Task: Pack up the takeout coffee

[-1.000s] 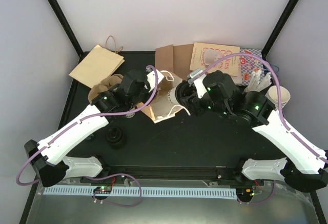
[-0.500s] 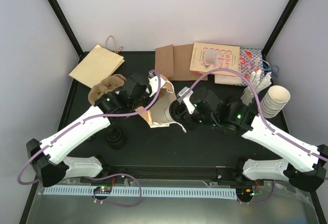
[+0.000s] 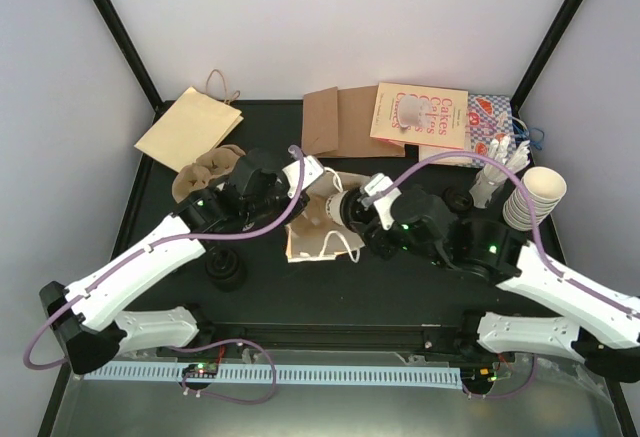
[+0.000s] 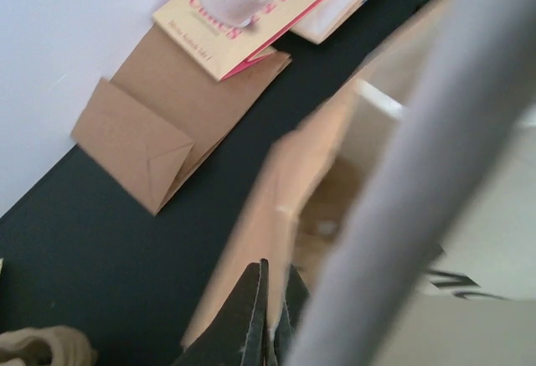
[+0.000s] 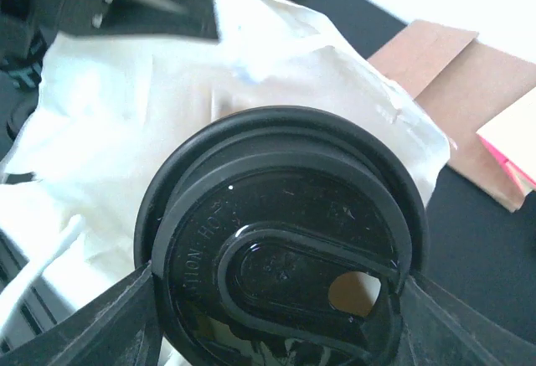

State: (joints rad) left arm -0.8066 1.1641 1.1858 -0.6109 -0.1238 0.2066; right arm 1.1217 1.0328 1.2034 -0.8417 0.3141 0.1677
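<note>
The takeout coffee, a white cup with a black lid, lies sideways at the mouth of the paper bag in the middle of the table. My right gripper is shut on it, one finger on each side of the lid. In the right wrist view the bag's white wall fills the space behind the lid. My left gripper is shut on the bag's upper rim; in the left wrist view its fingertips pinch the tan edge and the bag's inside shows beyond.
A flat tan bag and a brown pulp tray lie at the back left. Flat brown bags and printed cake sheets lie at the back. Stacked white cups stand at the right, and black lids sit near the left arm.
My right arm has carried the lidded cup nearer, up to the bag's mouth. The left gripper, still holding the rim, has shifted slightly nearer and the bag has moved with it.
</note>
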